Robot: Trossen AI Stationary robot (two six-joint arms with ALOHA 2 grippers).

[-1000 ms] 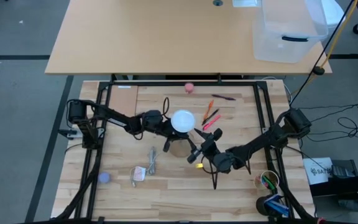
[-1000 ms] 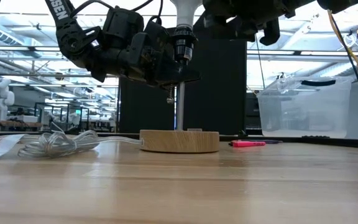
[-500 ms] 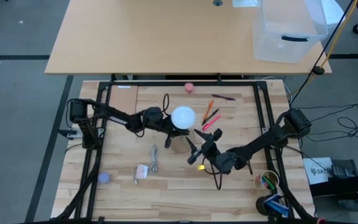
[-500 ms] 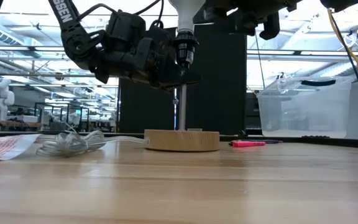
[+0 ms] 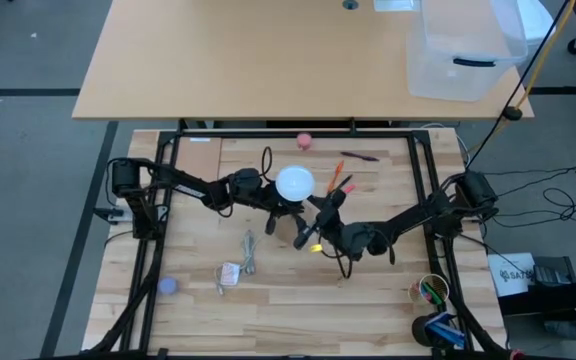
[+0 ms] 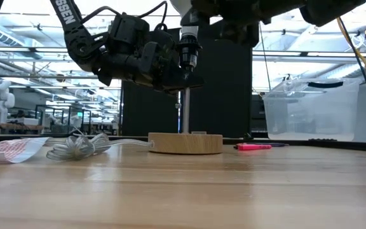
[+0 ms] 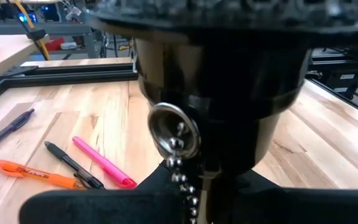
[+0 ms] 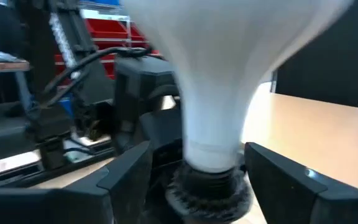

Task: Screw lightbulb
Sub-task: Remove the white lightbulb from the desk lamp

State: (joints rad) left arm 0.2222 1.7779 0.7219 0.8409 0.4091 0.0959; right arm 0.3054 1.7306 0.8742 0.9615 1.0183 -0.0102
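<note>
While the lightbulb (image 5: 294,183) sits upright in the black socket (image 6: 187,51) atop the post on the wooden base (image 6: 185,142), near table centre, the left gripper (image 5: 270,202) at its 9 o'clock clamps the socket; the right gripper (image 8: 194,168) straddles the bulb's neck from 4 o'clock, fingers (image 8: 291,186) apart, not touching.

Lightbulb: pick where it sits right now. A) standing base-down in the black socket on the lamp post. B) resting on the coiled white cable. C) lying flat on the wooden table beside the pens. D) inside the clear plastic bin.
A: the lightbulb narrows down into the black socket, with the right gripper open, a finger on each side of its neck.
</note>
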